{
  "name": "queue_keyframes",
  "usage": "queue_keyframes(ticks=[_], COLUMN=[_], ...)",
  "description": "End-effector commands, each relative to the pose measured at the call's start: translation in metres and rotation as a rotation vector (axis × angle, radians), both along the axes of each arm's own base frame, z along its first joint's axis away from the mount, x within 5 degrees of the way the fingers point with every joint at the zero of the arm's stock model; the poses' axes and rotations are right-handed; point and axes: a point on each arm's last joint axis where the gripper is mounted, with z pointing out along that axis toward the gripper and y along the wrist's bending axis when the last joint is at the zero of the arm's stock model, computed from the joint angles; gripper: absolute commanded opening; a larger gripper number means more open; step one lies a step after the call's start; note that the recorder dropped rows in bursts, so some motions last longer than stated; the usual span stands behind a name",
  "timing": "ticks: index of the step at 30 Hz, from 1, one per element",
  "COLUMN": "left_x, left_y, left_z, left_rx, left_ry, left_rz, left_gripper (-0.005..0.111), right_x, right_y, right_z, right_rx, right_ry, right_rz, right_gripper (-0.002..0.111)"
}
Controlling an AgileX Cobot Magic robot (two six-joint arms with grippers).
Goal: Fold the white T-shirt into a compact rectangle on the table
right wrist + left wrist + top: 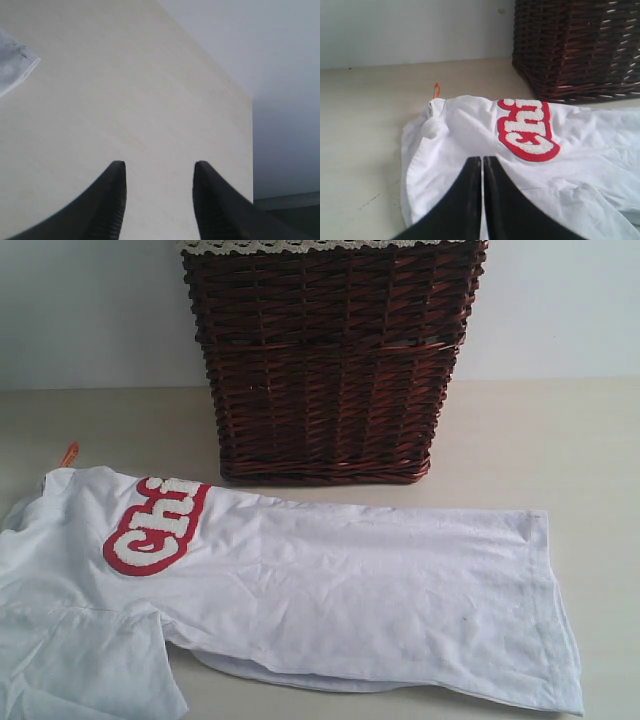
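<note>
The white T-shirt [330,590] lies on the table [560,440], folded lengthwise, neck to the left and hem to the right. Only "Chi" of its red-outlined lettering [155,525] shows, and the orange tag [69,453] sticks out by the neck. Neither gripper appears in the exterior view. In the left wrist view my left gripper [482,159] is shut, its fingers pressed together over the T-shirt [470,130] near the neck, with no cloth visibly pinched. My right gripper [159,167] is open over the bare table [125,100]; a corner of white cloth [12,62] lies well off from it.
A dark brown wicker basket [330,360] with a lace-trimmed liner stands on the table behind the shirt, close to its far edge. It also shows beside the shirt as the basket [580,45] in the left wrist view. A pale wall runs behind the table.
</note>
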Motion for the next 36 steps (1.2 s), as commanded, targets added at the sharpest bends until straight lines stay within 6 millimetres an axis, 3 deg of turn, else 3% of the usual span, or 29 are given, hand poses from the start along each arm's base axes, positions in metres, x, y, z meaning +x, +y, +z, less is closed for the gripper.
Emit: queue_keyframes(ticks=[1, 21, 28, 36], left_x=[-0.001, -0.001, -0.001, -0.001], left_y=[0.0, -0.001, 0.0, 0.0], left_z=[-0.001, -0.002, -0.002, -0.002], left_rx=[-0.001, -0.007, -0.008, -0.008], left_ry=[-0.004, 0.014, 0.01, 0.01], left_rz=[0.003, -0.005, -0.003, -0.003], left_gripper=[0.004, 0.004, 0.004, 0.004], right_x=[-0.002, -0.002, 0.001, 0.002], right_y=[0.0, 0.0, 0.012, 0.012], right_z=[-0.001, -0.001, 0.0, 0.001], right_rx=[0.007, 0.01, 0.274, 0.478], right_ry=[-0.004, -0.004, -0.052, -0.093], right_rz=[-0.005, -0.007, -0.084, -0.212], right_gripper=[0.043, 0.043, 0.043, 0.043])
